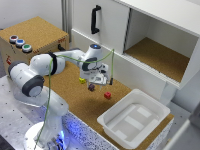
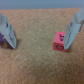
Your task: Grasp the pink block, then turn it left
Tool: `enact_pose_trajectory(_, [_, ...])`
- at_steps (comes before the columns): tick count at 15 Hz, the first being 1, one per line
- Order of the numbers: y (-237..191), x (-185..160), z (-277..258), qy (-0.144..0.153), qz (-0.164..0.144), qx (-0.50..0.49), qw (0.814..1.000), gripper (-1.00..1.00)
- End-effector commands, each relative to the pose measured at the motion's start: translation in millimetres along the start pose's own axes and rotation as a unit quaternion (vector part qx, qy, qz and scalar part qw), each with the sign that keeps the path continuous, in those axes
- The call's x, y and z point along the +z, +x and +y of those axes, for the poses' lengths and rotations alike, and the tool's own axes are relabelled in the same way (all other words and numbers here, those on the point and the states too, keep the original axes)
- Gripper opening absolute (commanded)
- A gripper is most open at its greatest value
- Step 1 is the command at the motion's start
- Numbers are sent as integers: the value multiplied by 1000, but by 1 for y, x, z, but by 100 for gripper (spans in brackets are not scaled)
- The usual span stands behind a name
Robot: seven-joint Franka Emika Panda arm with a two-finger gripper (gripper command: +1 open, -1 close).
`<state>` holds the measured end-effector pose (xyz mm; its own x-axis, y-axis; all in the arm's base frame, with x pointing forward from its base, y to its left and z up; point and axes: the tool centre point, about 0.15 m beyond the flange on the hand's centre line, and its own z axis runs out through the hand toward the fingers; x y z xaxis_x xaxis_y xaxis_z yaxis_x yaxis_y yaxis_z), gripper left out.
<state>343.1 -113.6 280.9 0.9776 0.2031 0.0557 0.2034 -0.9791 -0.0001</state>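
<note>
The pink block (image 1: 107, 95) is a tiny reddish cube on the cork board, toward the exterior view's right of the dark purple block (image 1: 91, 87). My gripper (image 1: 101, 80) hovers above these blocks. In the wrist view the gripper (image 2: 40, 45) is open with bare cork between the fingers. There the pink block (image 2: 59, 42) lies just inside one fingertip (image 2: 70, 39), partly overlapped by it. The purple block (image 2: 5, 41) sits at the other finger (image 2: 11, 34), mostly hidden behind it.
A yellow block (image 1: 82, 80) lies close to the purple one. A white tray (image 1: 150, 107) stands at the exterior view's lower right. A cabinet with an open compartment (image 1: 157, 55) runs behind the board. A cork box with buttons (image 1: 35, 32) sits at the back left.
</note>
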Motion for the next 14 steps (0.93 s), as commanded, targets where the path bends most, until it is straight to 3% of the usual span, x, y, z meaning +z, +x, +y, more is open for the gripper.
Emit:
enact_pose_trajectory(1, [63,26,52,79,-31,91,992,100])
enact_pose_trajectory(2, [66,29,52,81,-30,88,992,100])
enact_pose_trajectory(3, [67,28,53,113,-10,76,991,100])
enact_pose_trajectory(7, [61,50,54,61,-58,10,996,100])
enact_pose_trajectory(9, [58,61,47,47,-63,0,997,100])
enact_pose_trajectory(14, [64,73,37,54,-50,7,997,100])
